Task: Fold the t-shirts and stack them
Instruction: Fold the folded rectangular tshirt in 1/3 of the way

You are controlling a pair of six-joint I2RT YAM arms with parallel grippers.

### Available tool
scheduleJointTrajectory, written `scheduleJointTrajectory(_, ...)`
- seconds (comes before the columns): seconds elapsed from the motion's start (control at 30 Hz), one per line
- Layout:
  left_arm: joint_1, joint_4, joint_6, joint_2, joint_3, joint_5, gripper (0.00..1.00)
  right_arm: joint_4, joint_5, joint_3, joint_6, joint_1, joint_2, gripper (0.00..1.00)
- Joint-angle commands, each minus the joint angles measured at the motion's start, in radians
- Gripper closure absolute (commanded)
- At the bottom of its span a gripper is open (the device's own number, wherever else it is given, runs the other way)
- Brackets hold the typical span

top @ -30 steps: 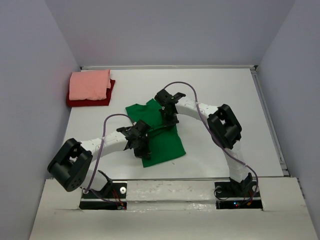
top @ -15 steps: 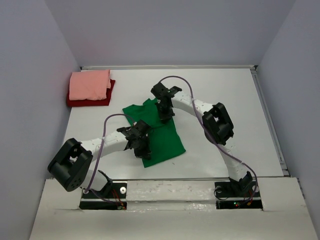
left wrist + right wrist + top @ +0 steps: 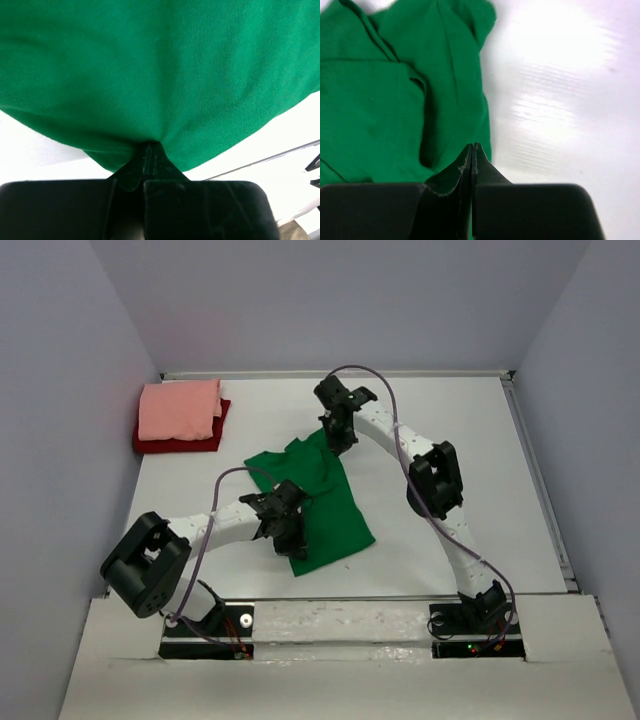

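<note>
Left fingers (image 3: 135,170): fully closed, pinching the near hem of the green t-shirt (image 3: 335,520), which lies in the middle of the bench (image 3: 450,410). Right fingers (image 3: 487,172): closed too, apparently on the shirt's far edge. Over the last second they have travelled away from the bases, drawing the cloth longer. Judgement: straightening before a fold. Far left: salmon-pink t-shirt (image 3: 180,408) folded atop dark red t-shirt (image 3: 175,445), already stacked.

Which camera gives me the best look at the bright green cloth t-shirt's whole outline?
Top external: the bright green cloth t-shirt shows nearly whole on the white table. Left wrist shows only bunched cloth pinched in the shut left gripper; right wrist shows one sleeve and creases meeting the shut right gripper.
</note>
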Motion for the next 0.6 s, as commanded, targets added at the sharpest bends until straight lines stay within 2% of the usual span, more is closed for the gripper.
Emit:
scheduleJointTrajectory(0.0, -0.022, -0.057, 0.030, 0.035, 0.035, -0.056, 1.00, -0.108, 0.081, 0.148, -0.047, -0.002, -0.060, 1.00)
scheduleJointTrajectory(0.03, -0.024, -0.077, 0.031, 0.035, 0.050, -0.081, 1.00, -0.118, 0.082, 0.125, -0.043, -0.002, -0.061, 1.00)
scheduleJointTrajectory(0.1, -0.028, -0.132, 0.024, 0.017, 0.107, -0.162, 1.00, -0.099, 0.086, 0.039, -0.033, -0.002, -0.171, 1.00)
scheduleJointTrajectory(0.13, -0.031, -0.153, 0.019, 0.007, 0.129, -0.192, 1.00, -0.078, 0.091, -0.022, -0.030, -0.011, -0.212, 0.97)
scheduleJointTrajectory(0.17, -0.031, -0.197, 0.015, -0.008, 0.174, -0.263, 1.00, -0.035, 0.083, -0.141, -0.029, -0.011, -0.287, 0.88)
scheduleJointTrajectory(0.23, -0.031, -0.240, -0.004, -0.016, 0.225, -0.320, 0.97, -0.001, 0.039, -0.252, -0.026, -0.025, -0.346, 0.80)
scheduleJointTrajectory(0.27, -0.031, -0.260, -0.005, -0.016, 0.276, -0.363, 0.96, 0.038, 0.019, -0.356, -0.024, -0.040, -0.369, 0.79)
scheduleJointTrajectory(0.3, -0.031, -0.304, -0.013, -0.013, 0.300, -0.386, 0.96, 0.065, 0.000, -0.412, -0.024, -0.040, -0.413, 0.80)
scheduleJointTrajectory(0.33, -0.031, -0.321, -0.024, -0.011, 0.322, -0.406, 0.96, 0.118, -0.026, -0.464, -0.023, -0.054, -0.432, 0.95)
scheduleJointTrajectory(0.37, -0.031, -0.334, -0.019, -0.005, 0.362, -0.418, 0.95, 0.132, -0.036, -0.539, -0.023, -0.054, -0.445, 1.00)
scheduleJointTrajectory(0.5, -0.019, -0.381, 0.002, 0.053, 0.487, -0.472, 0.95, 0.175, -0.020, -0.627, -0.017, -0.054, -0.458, 1.00)
scheduleJointTrajectory(0.53, -0.004, -0.386, 0.030, 0.088, 0.536, -0.470, 1.00, 0.189, -0.050, -0.645, -0.013, -0.054, -0.462, 1.00)
scheduleJointTrajectory(0.57, 0.016, -0.384, 0.048, 0.107, 0.557, -0.454, 1.00, 0.198, -0.076, -0.653, -0.012, -0.054, -0.467, 1.00)
